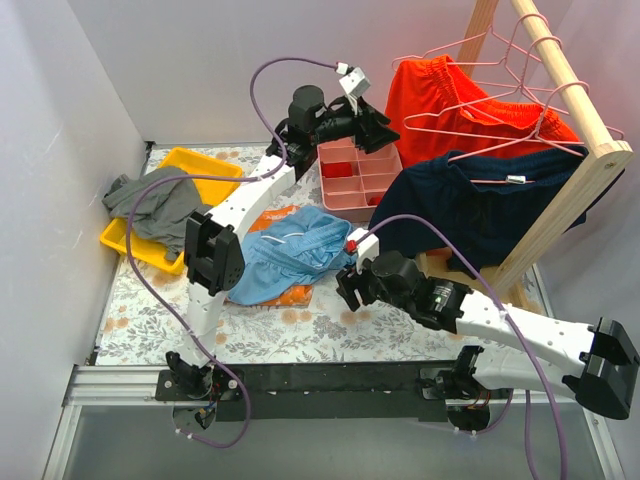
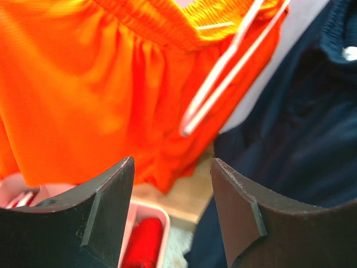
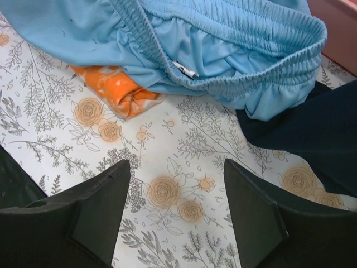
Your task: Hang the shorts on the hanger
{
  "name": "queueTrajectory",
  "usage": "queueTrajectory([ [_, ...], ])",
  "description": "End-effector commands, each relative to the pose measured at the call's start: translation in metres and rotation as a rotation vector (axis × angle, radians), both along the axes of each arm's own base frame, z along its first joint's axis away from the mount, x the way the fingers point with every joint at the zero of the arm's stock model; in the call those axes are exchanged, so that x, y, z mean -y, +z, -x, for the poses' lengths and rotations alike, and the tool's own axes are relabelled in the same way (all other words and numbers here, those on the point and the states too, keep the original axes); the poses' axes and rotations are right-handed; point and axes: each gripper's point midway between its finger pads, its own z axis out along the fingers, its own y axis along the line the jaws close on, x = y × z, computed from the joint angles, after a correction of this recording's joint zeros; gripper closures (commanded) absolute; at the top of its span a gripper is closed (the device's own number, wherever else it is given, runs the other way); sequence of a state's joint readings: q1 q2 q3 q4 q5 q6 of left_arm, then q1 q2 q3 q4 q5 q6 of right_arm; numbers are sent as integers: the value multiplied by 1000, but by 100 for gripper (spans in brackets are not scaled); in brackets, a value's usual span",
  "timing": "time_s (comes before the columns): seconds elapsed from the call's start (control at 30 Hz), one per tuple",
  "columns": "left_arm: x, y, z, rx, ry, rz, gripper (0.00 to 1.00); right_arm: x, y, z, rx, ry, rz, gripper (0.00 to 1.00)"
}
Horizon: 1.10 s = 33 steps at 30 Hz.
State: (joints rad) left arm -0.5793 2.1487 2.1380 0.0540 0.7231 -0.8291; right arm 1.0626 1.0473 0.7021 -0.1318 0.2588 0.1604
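The light blue shorts [image 1: 290,252] lie crumpled in the middle of the table on a folded orange cloth [image 1: 296,295]. In the right wrist view the shorts [image 3: 223,44] fill the top, waistband open. My right gripper [image 1: 343,283] [image 3: 176,164] is open and empty, just above the floral tablecloth at the shorts' near right edge. My left gripper [image 1: 385,128] [image 2: 173,167] is open and empty, raised over the pink tray, facing the hanging clothes. Empty pink wire hangers [image 1: 455,48] hang on the rail. One pink hanger wire [image 2: 223,72] shows in front of the red-orange shorts.
A wooden rail [image 1: 570,85] at the right holds red-orange shorts [image 1: 440,90] and a dark navy garment [image 1: 480,205] on pink hangers. A pink compartment tray [image 1: 355,182] stands behind the shorts. A yellow bin [image 1: 215,165] with grey cloth [image 1: 160,205] is at the left.
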Motion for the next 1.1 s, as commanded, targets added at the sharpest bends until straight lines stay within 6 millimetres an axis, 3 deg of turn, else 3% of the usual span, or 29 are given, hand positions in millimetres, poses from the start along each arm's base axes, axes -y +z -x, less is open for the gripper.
queueTrajectory([
  [0.0,11,61,12,192,-46,151,44,9,5,4,23,0,-12,25],
  [0.13,32,47,12,227,-73,190,45,16,4,5,28,-11,-5,25],
  [0.27,38,42,16,222,-107,227,45,18,2,6,24,-9,6,25],
  [0.5,43,43,21,257,-136,315,46,17,0,6,24,0,9,25],
  [0.57,46,52,23,271,-152,327,47,16,1,7,26,3,5,25],
  [0.63,53,40,19,248,-161,314,48,16,0,7,23,3,7,25],
  [0.87,64,33,21,250,-174,308,51,19,2,7,29,-4,5,26],
  [1.07,62,44,31,262,-187,340,56,20,1,7,25,-11,7,26],
])
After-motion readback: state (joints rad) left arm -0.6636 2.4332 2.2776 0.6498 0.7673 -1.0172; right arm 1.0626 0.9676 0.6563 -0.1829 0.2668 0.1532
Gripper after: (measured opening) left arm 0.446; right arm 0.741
